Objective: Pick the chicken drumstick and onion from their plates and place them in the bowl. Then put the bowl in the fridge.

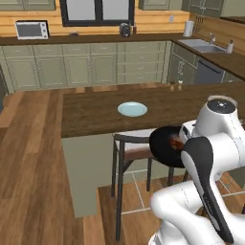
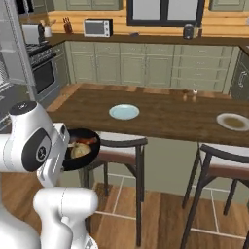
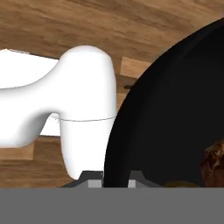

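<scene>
Fingers (image 3: 110, 178) pinched the rim of the black bowl (image 2: 80, 149), held in the air near the arm, off the tabletop (image 2: 160, 119). Drumstick (image 2: 86, 141) and onion (image 2: 80, 151) sat inside. Blue plate (image 2: 124, 112) lay on the tabletop beyond; second plate (image 2: 234, 121) far right. A stool (image 2: 121, 146) stood just beside the bowl.
</scene>
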Robot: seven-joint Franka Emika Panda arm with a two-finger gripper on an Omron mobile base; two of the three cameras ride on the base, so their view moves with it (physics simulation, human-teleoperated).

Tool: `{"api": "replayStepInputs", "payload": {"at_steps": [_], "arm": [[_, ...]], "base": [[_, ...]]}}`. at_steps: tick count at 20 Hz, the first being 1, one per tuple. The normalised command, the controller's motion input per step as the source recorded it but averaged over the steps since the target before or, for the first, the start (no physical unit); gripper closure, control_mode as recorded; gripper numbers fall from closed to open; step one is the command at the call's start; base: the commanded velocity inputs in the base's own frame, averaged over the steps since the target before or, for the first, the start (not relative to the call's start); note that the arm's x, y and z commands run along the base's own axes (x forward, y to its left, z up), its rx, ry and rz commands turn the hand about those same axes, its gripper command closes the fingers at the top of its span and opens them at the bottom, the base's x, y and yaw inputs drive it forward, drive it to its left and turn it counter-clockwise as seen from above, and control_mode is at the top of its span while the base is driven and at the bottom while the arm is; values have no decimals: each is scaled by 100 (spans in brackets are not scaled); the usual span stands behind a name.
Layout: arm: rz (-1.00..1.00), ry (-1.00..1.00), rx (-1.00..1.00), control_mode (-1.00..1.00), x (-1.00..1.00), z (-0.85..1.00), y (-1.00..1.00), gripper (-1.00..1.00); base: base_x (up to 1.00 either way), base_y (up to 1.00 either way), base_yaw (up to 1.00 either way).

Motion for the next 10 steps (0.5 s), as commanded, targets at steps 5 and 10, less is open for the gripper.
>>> {"api": "replayStepInputs", "payload": {"at_steps": [5,10], "arm": [[0,0,0,100,0,0,0,100],[0,0,0,100,0,0,0,100]], "base": [[8,100,-1],[29,100,-1]]}}
